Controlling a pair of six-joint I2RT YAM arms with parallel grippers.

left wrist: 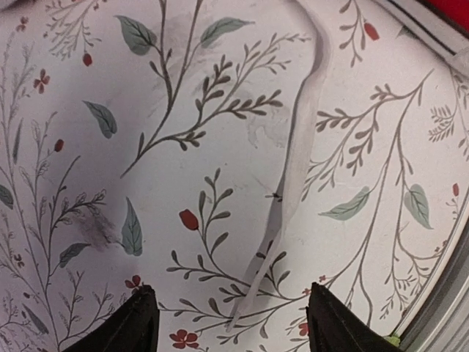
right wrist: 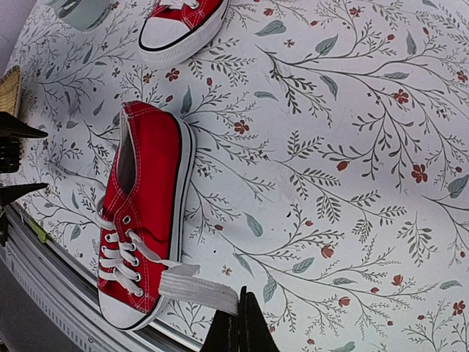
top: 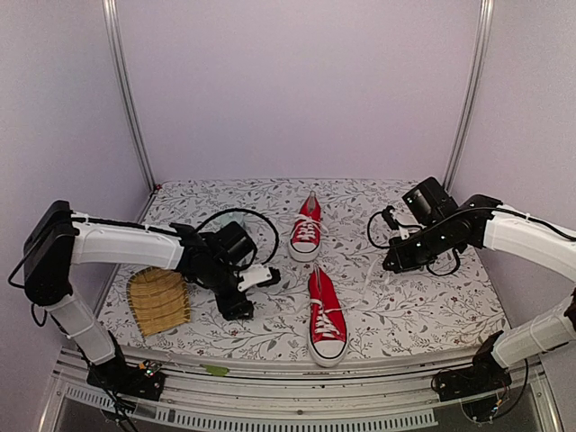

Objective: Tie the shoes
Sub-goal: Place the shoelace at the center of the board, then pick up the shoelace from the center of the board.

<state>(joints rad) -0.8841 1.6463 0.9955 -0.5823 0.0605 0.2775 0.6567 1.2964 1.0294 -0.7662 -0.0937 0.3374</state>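
Pinching a flat white lace (right wrist: 198,288), the right claw (right wrist: 240,317) has its two fingers pressed tight together on the strip's loose end, well above the flowered cloth (right wrist: 352,147). The lace runs as a slack band from there back to the eyelets of the near shoe (right wrist: 150,198). That shoe lies on the cloth close to the table's front edge, with its white toe cap toward the arms.

The far shoe (top: 306,232) sits farther back, just beyond the near one's heel and a little to the left. The two are apart, and its toe also points to the front.

The left claw (left wrist: 231,326) stands wide, its dark fingers (left wrist: 135,326) spread with only cloth between them, so it holds nothing. Seen from above, it hangs just left of the near shoe without touching it. A pale line crosses the cloth beneath it; whether this is a lace or a crease I cannot tell. A woven mat (top: 159,301) lies at the left, under the left arm.
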